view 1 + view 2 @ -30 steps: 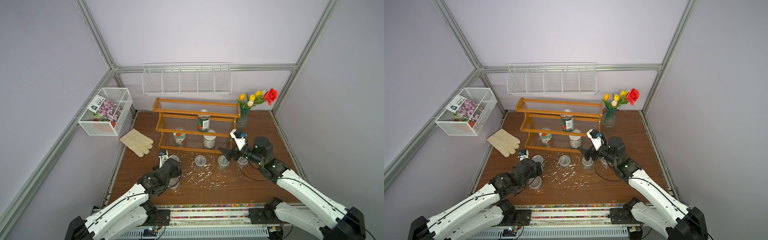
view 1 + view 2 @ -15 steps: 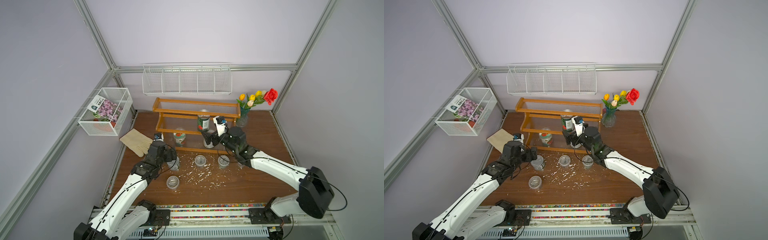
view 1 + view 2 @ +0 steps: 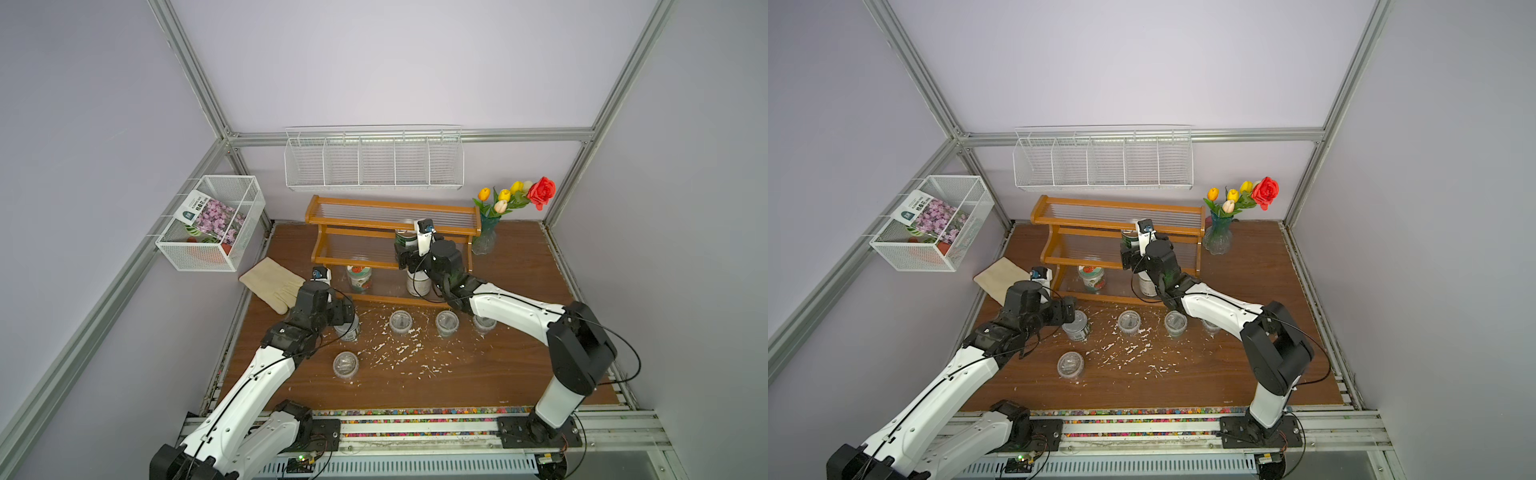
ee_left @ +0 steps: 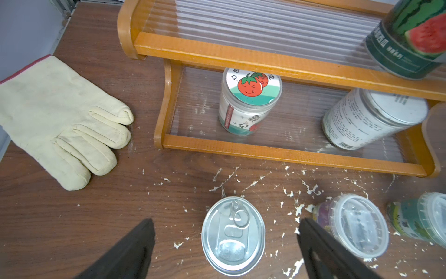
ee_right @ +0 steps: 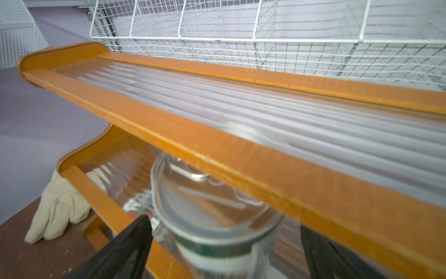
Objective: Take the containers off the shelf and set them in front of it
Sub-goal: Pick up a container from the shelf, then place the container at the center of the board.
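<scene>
**Two end effectors spread, one can down, one on the tier**

Closest in, a lone clear cup (image 3: 345,365) stands on the desk (image 3: 498,374) among white flecks. Just beyond it, the left end effector (image 4: 225,222) is spread wide. Its black fingers (image 4: 125,253) sit either side of the pull-tab tin can (image 4: 233,235), with a visible gap on each flank. That can stands on the desk in front of the shelf (image 3: 357,224). Alongside it, a row of clear cups (image 3: 446,322) lines the shelf's front, the last one partly under the right arm.

Onto the shelf now! The bottom tier carries the jar with the red-fruit lid (image 4: 249,101) and the white jar (image 4: 371,118). On the middle tier is the watermelon can (image 3: 404,241), and the right end effector (image 5: 224,222) gapes around it with fingers flanking the lid. Whether they touch, that blurred wrist view won't say.

Off to the left lies a pale glove (image 3: 272,282). In the far corner stands the flower vase (image 3: 486,239).
</scene>
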